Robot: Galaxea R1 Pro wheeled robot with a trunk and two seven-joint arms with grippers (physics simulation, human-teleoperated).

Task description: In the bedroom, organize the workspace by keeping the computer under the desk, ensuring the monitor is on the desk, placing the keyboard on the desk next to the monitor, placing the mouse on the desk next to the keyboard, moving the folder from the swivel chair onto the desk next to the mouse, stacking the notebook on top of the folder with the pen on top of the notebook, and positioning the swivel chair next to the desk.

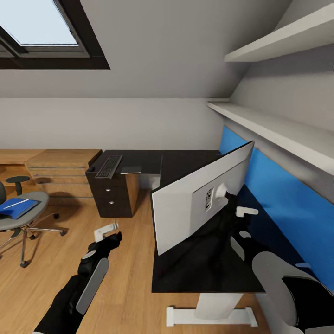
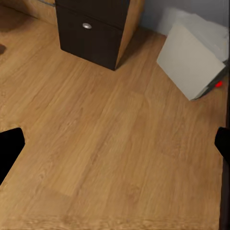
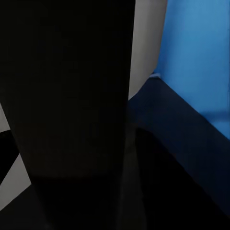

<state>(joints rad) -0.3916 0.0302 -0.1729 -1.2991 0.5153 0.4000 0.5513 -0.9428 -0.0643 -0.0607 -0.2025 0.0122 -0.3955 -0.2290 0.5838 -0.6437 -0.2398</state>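
desk: big L-shaped thing with a glossy black top, blue back panel running along the right wall, white leg and foot at the near end. One wing runs off to the left, over a dark drawer unit.
monitor: standing on the desk's near wing with its white back turned to the head camera, tilted a fair bit. The right wrist camera gets what looks like its stand, a dark upright shape with the pale back behind it, blue panel off to the side.
swivel chair: grey seat, chrome star base, out on the wood floor at far left, well apart from the desk.
computer: pale boxy tower on the floor in the left wrist view, leaning, near the dark drawer unit, small red light at its lower corner.
folder: bright blue, lying flat on the chair seat, with a thin white stick across it, probably the pen, too small to be sure.
keyboard: slim with dark keys, on the desk's far left wing above the drawers, well away from the monitor.
left gripper: hovering over bare floor beside the desk, fingers spread wide, nothing between them.
right gripper: up against the back of the monitor near the stand mount; can't tell if the fingers are apart or clamped.
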